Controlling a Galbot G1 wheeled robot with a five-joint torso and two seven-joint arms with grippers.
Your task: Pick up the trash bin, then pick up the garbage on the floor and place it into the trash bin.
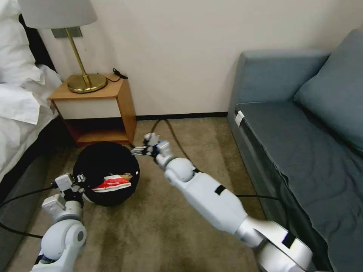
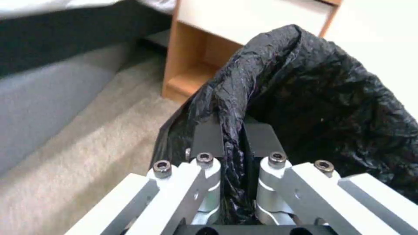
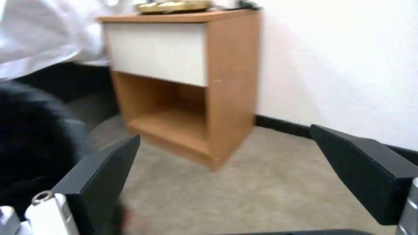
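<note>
The trash bin (image 1: 99,161), lined with a crinkled black bag, hangs low over the carpet, tilted toward me. My left gripper (image 1: 80,178) is shut on its near-left rim; in the left wrist view the two dark fingers (image 2: 208,137) pinch the bag's folded edge (image 2: 231,107). Garbage lies inside the bin: a red-and-white crushed piece (image 1: 112,183) with a small brownish scrap beside it. My right gripper (image 1: 143,150) hovers just past the bin's right rim, open and holding nothing. In the right wrist view its fingers (image 3: 101,182) stand wide apart, with the bin a dark blur (image 3: 30,140) at the side.
A wooden nightstand (image 1: 99,109) carrying a brass lamp (image 1: 86,81) stands right behind the bin against the wall. A bed (image 1: 19,105) borders the left, a grey-blue sofa (image 1: 302,147) the right. Black cables (image 1: 174,138) run across the beige carpet (image 1: 159,226).
</note>
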